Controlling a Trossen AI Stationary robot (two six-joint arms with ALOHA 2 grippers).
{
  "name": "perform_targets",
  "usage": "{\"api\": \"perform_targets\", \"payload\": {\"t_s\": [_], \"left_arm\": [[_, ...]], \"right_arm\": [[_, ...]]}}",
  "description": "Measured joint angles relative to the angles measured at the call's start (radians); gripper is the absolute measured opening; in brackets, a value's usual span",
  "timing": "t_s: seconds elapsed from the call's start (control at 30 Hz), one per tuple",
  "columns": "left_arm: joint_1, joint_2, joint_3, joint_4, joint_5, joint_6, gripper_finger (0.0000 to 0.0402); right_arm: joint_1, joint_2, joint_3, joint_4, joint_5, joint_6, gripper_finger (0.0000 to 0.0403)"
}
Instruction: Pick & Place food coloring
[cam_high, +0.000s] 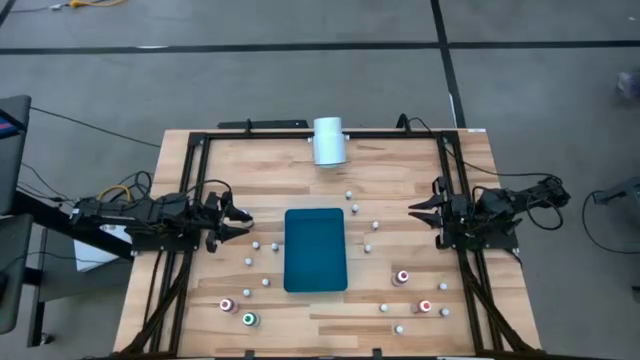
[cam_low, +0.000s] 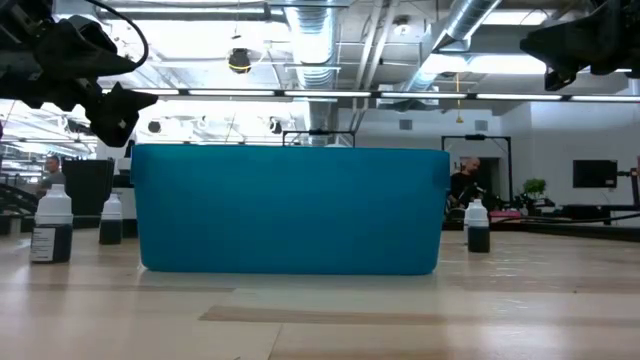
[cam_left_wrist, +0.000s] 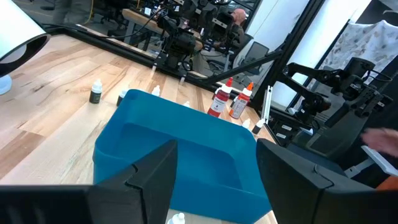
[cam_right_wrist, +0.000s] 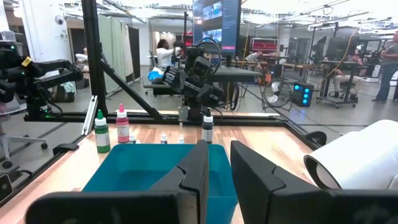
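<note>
Several tiny food coloring bottles stand upright on the wooden table around a teal tray (cam_high: 315, 250). Red-topped ones (cam_high: 403, 277) (cam_high: 227, 305) and a green-topped one (cam_high: 249, 319) stand toward the near edge, and whitish ones (cam_high: 256, 244) lie closer to the tray. My left gripper (cam_high: 240, 220) hovers at the tray's left, pointing level at it, open with nothing between its fingers (cam_left_wrist: 216, 149). My right gripper (cam_high: 415, 212) hovers at the tray's right, slightly open and holding nothing. The low view shows the bottles (cam_low: 51, 228) (cam_low: 478, 226) beside the tray.
A large white cylinder (cam_high: 329, 141) lies on its side at the table's far edge. Black frame rails (cam_high: 188, 200) run along the left, right and far sides. Small bottles stand between the tray and each gripper. People show in the room beyond the table.
</note>
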Motion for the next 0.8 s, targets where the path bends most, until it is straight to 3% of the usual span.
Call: {"api": "perform_targets", "payload": {"t_s": [0.2, 0.43, 0.8], "left_arm": [[0.0, 0.0, -0.001, -0.002, -0.03, 0.004, 0.0211], [0.0, 0.0, -0.001, -0.002, -0.031, 0.004, 0.0211], [0.0, 0.0, -0.001, 0.002, -0.057, 0.004, 0.0211]], "right_arm": [[-0.002, 0.0, 0.0, -0.001, 0.001, -0.011, 0.0059], [-0.002, 0.0, 0.0, -0.025, 0.004, -0.246, 0.0059], [-0.002, 0.0, 0.0, -0.028, 0.001, -0.267, 0.0059]]}}
